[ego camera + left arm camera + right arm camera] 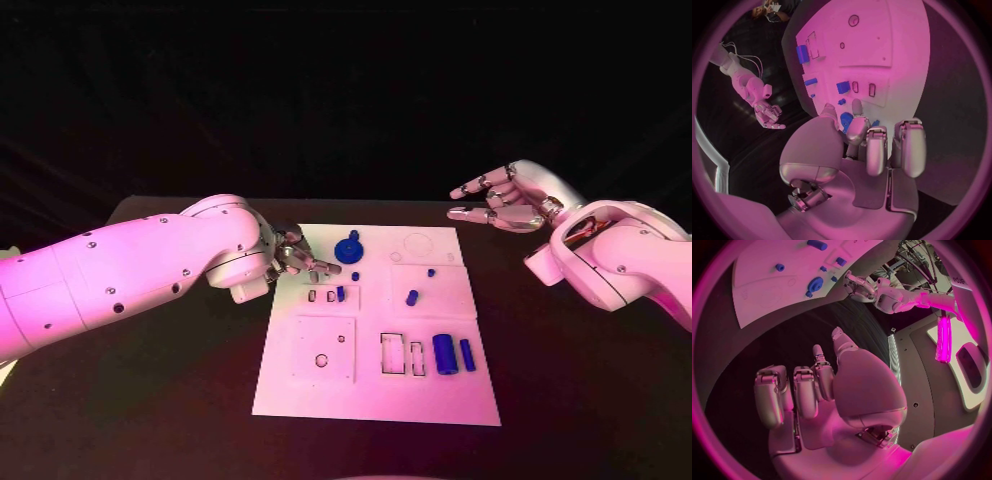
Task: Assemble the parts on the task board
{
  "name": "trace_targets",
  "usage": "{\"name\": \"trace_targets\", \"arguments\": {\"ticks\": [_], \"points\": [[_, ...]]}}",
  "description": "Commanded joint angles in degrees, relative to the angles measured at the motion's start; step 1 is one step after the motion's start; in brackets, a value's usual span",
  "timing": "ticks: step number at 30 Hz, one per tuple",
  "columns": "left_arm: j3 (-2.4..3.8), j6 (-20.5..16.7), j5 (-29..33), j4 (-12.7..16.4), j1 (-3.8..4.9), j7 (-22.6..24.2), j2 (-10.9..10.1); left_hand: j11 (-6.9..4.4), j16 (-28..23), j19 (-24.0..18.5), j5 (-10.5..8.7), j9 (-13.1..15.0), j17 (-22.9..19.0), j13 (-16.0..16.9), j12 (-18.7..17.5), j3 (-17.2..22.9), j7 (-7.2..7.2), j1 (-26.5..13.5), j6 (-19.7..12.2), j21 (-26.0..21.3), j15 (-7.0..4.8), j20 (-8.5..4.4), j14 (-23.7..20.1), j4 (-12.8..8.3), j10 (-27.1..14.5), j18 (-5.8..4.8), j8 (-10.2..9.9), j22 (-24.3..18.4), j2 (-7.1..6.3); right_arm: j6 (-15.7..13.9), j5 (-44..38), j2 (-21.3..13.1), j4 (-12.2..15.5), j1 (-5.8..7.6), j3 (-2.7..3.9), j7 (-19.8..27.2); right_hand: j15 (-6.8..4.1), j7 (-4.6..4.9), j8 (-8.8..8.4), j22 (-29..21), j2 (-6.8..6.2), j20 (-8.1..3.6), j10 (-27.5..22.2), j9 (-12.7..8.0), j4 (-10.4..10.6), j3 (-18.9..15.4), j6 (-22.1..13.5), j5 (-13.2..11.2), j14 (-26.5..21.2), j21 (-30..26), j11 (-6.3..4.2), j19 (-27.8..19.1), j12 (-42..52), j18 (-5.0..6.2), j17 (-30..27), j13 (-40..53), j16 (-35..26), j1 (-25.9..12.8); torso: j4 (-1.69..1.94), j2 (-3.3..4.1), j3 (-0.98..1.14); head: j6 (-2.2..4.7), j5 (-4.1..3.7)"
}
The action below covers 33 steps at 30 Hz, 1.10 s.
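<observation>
Taking the white board (378, 385) as the landmark and starting at its near edge: two blue cylinders (453, 354) stand side by side near its near right corner, beside empty rectangular slots. Further up, near the middle, a small blue peg (413, 296) sits alone.

At the board's far left edge, the left hand (296, 260) hovers low, its fingers loosely curled and apart, clasping nothing that I can make out. Just beyond its fingertips lies the round blue disc (348, 249), close but apparently not touched.

The likely step is picking up that disc. To do it well, the hand should come down squarely over the disc, close on its rim from opposite sides and lift straight, without nudging the small pieces beside it.

Well off the board's far right corner, the right hand (508, 200) is raised, fingers spread, holding nothing.
</observation>
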Motion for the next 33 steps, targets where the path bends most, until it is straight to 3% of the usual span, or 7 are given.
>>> {"name": "trace_targets", "arguments": {"ticks": [1, 19, 33], "points": [[0.01, 3.0, -2.9, -1.2, 0.38, -6.3, 1.4, 0.08, 0.2, 2.4, -0.2, 0.1, 15.1, 0.0, 0.3, -0.3, -0.03, -0.6, -0.3, 0.3, -0.51, -0.34, 6.0, 0.0, 0.3, -1.07, 0.2, 5.0, 0.08, 1.3, -0.3, 0.1, -0.2, 0.03, 0.01, -0.8, 0.14, -0.1, 0.27, 15.1, 0.14, 0.2, 1.6, 0.1, 0.1, -0.4, 0.2, 0.2, 5.6, 0.4, 0.37, 6.0, -0.3, -0.81, 13.8, 9.3, -0.2, 0.5, 0.0, 0.05, -0.03, -0.11, 0.18], [-0.45, 7.8, -3.2, -5.5, 0.72, -7.5, 6.6, 0.12, 0.2, 2.4, -0.19, 0.5, 15.1, 0.0, 0.3, -0.9, 0.04, -0.8, -0.9, 0.3, -0.49, -0.35, 6.0, 0.0, 0.2, -1.09, 0.4, 5.1, 0.14, 1.0, -5.5, 0.5, -0.5, 0.03, 0.0, -1.4, 0.13, -0.11, 0.24, 15.1, 0.03, 0.19, 1.6, 0.1, 0.4, -0.9, 0.1, 0.4, 5.6, 0.4, 0.36, 6.0, -0.4, -0.81, 13.7, 9.2, -0.3, 0.2, 0.0, 0.1, -0.07, -0.72, -0.26], [-0.99, 9.3, -3.2, -7.0, 0.7, -7.0, 8.2, 0.14, 0.2, 2.5, -0.1, 0.8, 15.1, 0.3, 0.5, -1.1, 0.06, -0.8, -1.2, 0.5, -0.47, -0.34, 6.0, 0.0, 0.3, -1.16, 0.5, 5.4, 0.56, 0.9, -5.9, 0.9, -0.8, 0.02, 0.0, -1.4, 0.13, -0.11, 0.24, 15.1, 0.03, 0.19, 1.6, 0.1, 0.4, -0.9, 0.1, 0.4, 5.6, 0.4, 0.36, 6.0, -0.4, -0.81, 13.7, 9.2, -0.3, 0.2, 0.09, 0.05, -0.03, -1.09, -0.42]]}}
